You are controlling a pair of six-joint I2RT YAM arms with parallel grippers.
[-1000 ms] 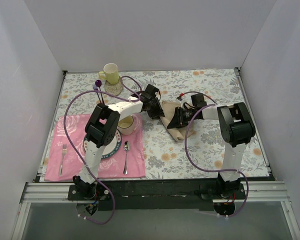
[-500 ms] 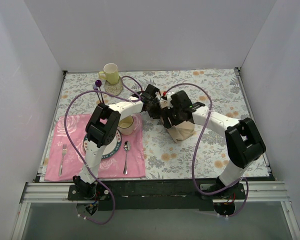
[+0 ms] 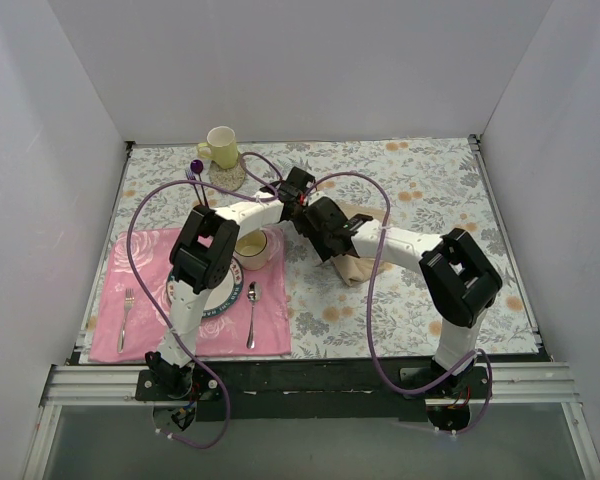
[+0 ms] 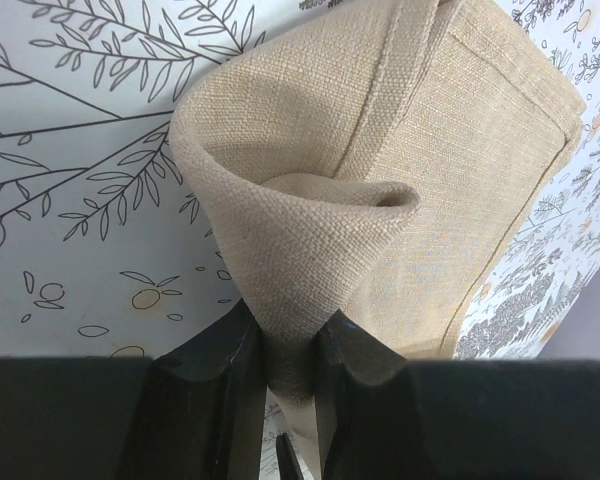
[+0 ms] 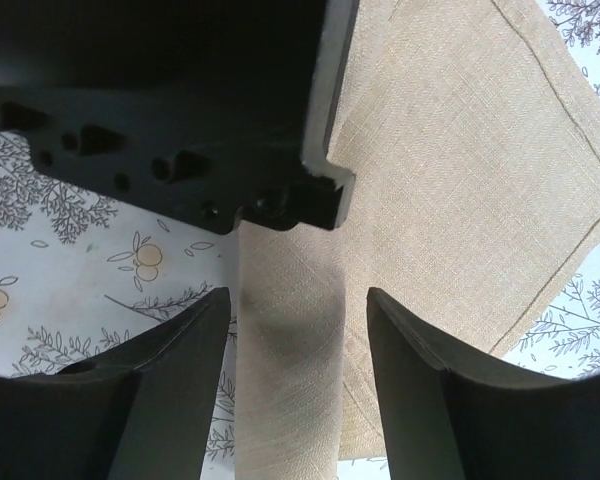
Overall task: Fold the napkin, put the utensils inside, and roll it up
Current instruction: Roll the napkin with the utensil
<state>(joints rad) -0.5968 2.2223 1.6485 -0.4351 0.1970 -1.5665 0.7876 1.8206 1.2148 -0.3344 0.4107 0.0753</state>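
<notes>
Overhead, the napkin (image 3: 358, 266) lies bunched on the counter (image 3: 450, 190), to the right of the dinner plate (image 3: 230, 289). Both arms meet over its plate-side edge. The spoon (image 3: 253, 308) rests just right of the plate. From the left wrist, the left gripper (image 4: 290, 345) has its fingers pinched on a raised napkin fold. From the right wrist, the right gripper (image 5: 298, 385) has its fingers spread wide, straddling a napkin strip.
</notes>
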